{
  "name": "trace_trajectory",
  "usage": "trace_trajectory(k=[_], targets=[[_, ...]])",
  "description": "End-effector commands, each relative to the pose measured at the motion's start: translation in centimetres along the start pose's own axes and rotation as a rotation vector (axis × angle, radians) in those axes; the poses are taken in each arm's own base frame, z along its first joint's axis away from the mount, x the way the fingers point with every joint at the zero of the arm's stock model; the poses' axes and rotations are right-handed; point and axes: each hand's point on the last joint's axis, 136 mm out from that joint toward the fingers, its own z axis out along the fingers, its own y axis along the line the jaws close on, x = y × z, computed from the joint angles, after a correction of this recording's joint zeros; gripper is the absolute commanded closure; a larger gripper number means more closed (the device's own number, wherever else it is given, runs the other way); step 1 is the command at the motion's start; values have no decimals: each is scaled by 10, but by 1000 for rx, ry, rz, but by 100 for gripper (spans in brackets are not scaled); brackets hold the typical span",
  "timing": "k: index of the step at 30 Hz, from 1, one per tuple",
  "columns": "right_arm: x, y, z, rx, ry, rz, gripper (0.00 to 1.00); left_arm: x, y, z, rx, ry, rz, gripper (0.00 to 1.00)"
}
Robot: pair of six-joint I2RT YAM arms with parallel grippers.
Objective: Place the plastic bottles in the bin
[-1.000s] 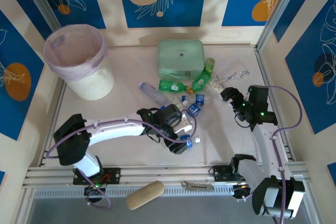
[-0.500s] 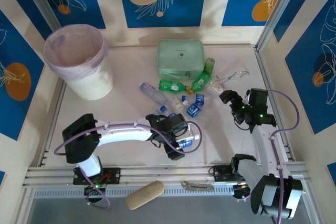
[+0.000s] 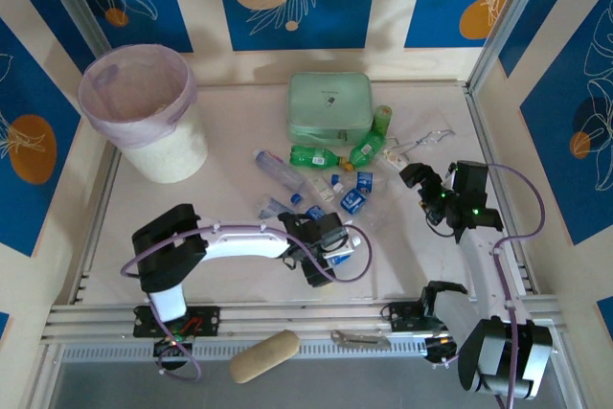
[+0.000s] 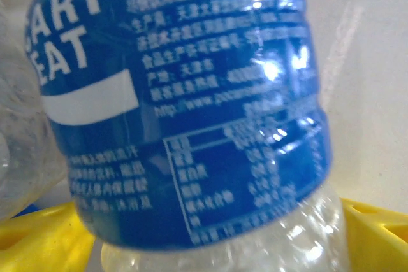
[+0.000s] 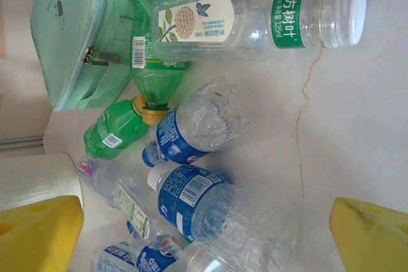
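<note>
At six o'clock from the bottles (image 3: 316, 155), my left hand (image 3: 330, 252) sits around a blue-label bottle (image 4: 191, 125); pinching yet, I cannot tell. Next squeeze, lift it to the bin (image 3: 174, 155) at ten o'clock.

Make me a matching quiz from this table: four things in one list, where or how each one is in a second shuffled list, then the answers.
1 bin
2 zip case
3 left hand
4 right hand

A open, right of the bottle pile
B far left of the table
C blue-labelled bottle between its fingers
D far middle, just behind that pile

Pairs: 1-B, 2-D, 3-C, 4-A
</note>
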Motion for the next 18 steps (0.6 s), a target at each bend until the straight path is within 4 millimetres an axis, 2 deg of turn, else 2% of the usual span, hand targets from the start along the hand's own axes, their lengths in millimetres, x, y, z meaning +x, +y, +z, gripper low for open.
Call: trace_trajectory(k=[1, 6, 13, 18], targets=[[5, 2, 2, -16, 26, 7, 0, -3, 2, 8, -27, 6, -7, 12], [6, 2, 3, -15, 27, 7, 1, -5, 1, 8, -24, 0, -11, 23], [7, 3, 6, -22, 32, 10, 1, -11, 1, -8, -19, -62, 2, 42], [9, 10, 11, -39, 39, 5, 0, -14, 2, -27, -26, -109, 22, 44]])
